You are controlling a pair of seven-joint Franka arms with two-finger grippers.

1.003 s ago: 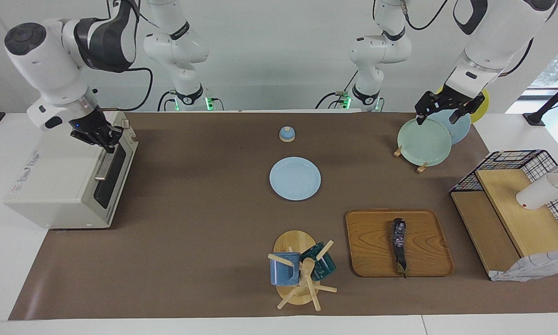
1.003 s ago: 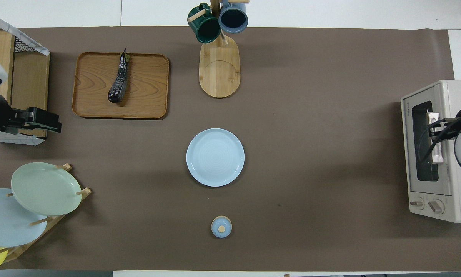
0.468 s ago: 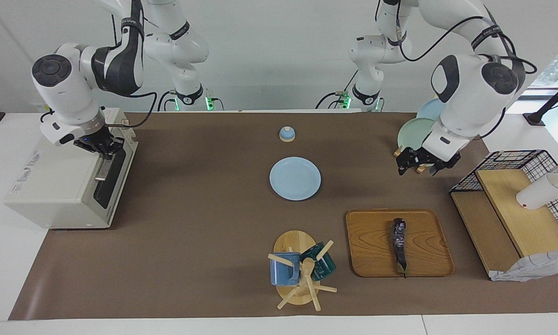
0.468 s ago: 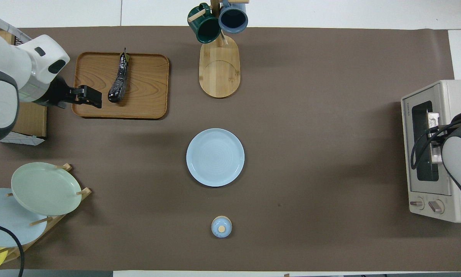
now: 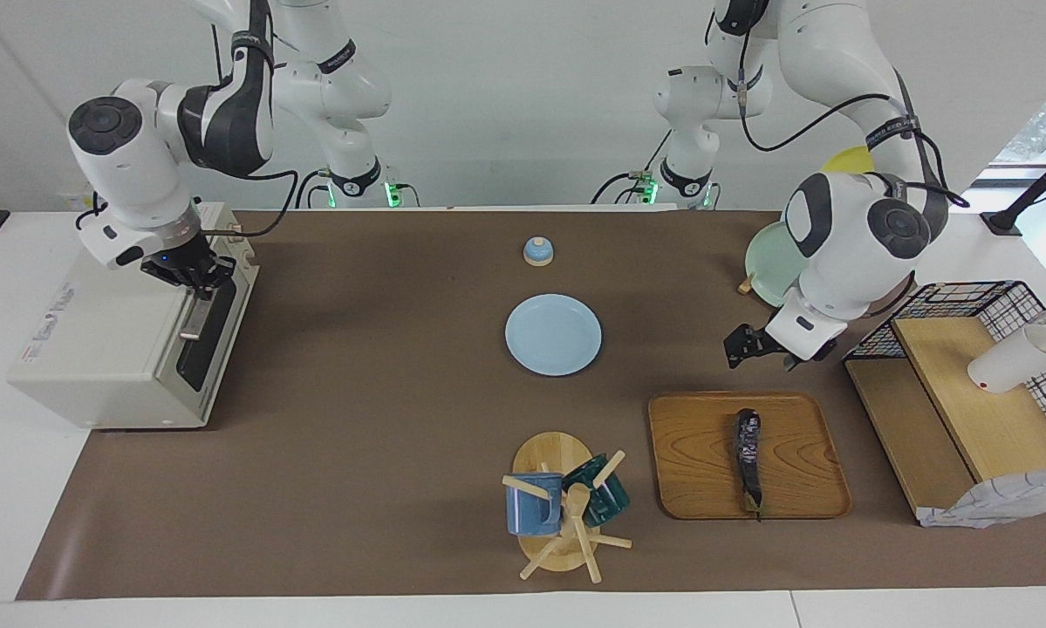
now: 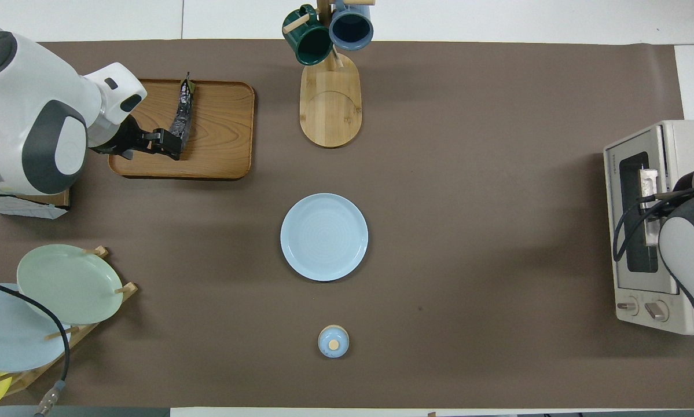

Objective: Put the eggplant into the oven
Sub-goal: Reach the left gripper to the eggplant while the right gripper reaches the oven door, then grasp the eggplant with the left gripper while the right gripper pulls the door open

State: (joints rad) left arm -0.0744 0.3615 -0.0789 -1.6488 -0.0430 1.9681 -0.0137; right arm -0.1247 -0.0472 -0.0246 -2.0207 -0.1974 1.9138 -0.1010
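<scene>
Eggplant (image 5: 748, 458): lying loose on a wooden tray (image 5: 688, 419) toward the left arm's end of the table, blunt end nearer the robots, green stem tip pointing away. Well apart from the oven (image 5: 112, 349) at the right arm's end, dark glass door just cracked open at the top.

Left gripper (image 5: 760, 353): raised over the tray's robot-side edge, fingers spread wide and empty, not yet touching anything.

Right gripper (image 5: 193, 277): down at the oven's door handle; whether clamped on it cannot be told.

Step in hand, by judgement: reaching for the pick.
- Bring down over the thick middle of the body, not the tapering stem end.
- Set the spread across the narrow width, square to the long axis.
- Close gently; glossy skin likely to slip or roll.
- Lift level, clear of the tray's raised rim.
- Have the door dropped fully before carrying across.
</scene>
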